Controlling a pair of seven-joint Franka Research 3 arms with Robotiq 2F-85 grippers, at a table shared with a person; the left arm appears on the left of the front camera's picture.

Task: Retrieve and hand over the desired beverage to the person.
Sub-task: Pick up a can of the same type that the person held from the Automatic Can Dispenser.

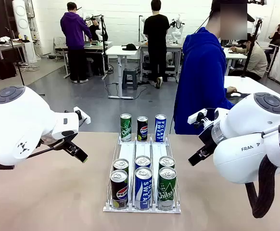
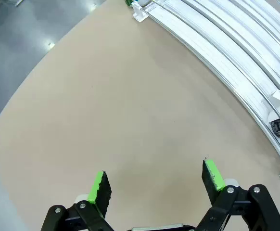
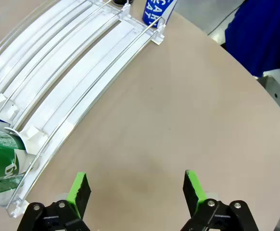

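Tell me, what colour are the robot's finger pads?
Bright green pads on the black left gripper, clearest in the left wrist view.

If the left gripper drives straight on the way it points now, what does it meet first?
The left gripper would likely meet the bare table first; the white rack lies off to the side.

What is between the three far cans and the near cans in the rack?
Between the far cans and the near cans there are only bare white rack lanes. The front view shows this.
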